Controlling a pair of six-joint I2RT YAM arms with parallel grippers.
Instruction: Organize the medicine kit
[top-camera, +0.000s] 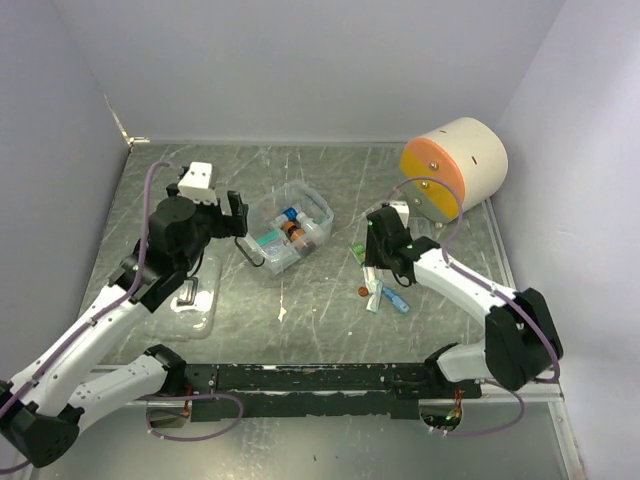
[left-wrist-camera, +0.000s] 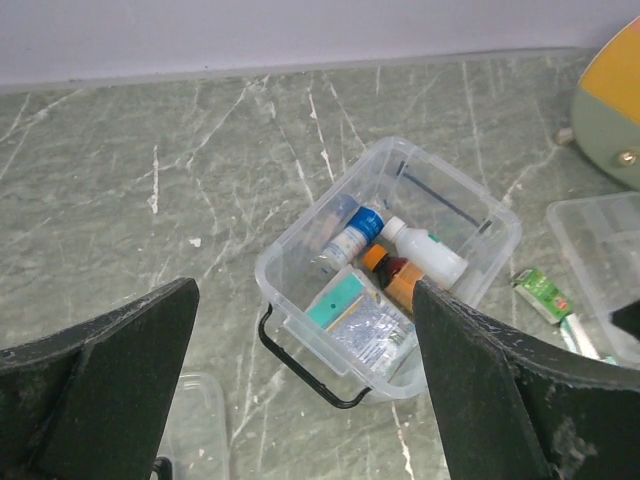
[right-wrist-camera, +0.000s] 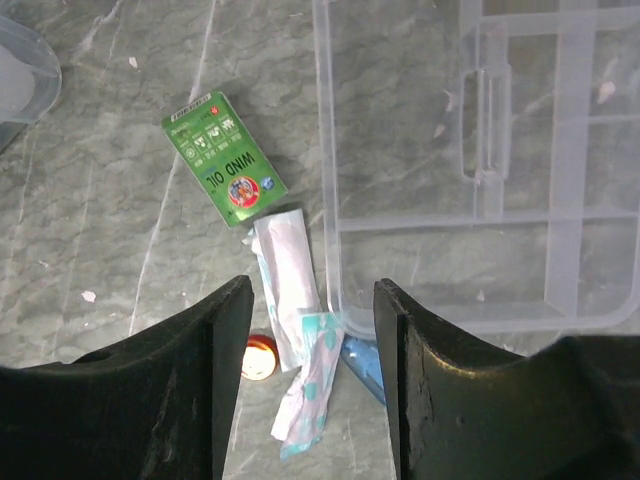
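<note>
Overhead, one clear lid (top-camera: 190, 298) is lying at the near left of the table (top-camera: 330, 330), partly under the left arm. Just right of it, the left gripper (top-camera: 238, 218) is hovering with its two fingers spread wide and nothing between them. One medicine kit box (top-camera: 312, 205) is sitting open at the centre, right of that gripper and apart from it, with one black handle (left-wrist-camera: 300, 375) hanging at its near-left end.

One green packet (right-wrist-camera: 225, 160), two sachets (right-wrist-camera: 288, 270), one small red-capped item (right-wrist-camera: 260, 357) and one blue item (right-wrist-camera: 362, 365) are lying loose on the table right of the box. The right gripper (right-wrist-camera: 312, 290) is hanging over them, its fingers parted and gripping nothing. One cream cylinder (top-camera: 470, 150) with an orange face is resting at the far right.

Only the left wrist view is showing the box's contents clearly: one blue-capped white bottle (left-wrist-camera: 355, 235), one plain white bottle (left-wrist-camera: 428, 252), one amber bottle (left-wrist-camera: 393, 272), one teal card (left-wrist-camera: 338, 298) and one foil blister pack (left-wrist-camera: 372, 335). Only the right wrist view is showing the print on the green packet and the full partitions of one clear divided tray (right-wrist-camera: 480, 220), lying just right of the loose items; from above, that tray is nearly disappearing against the table.
</note>
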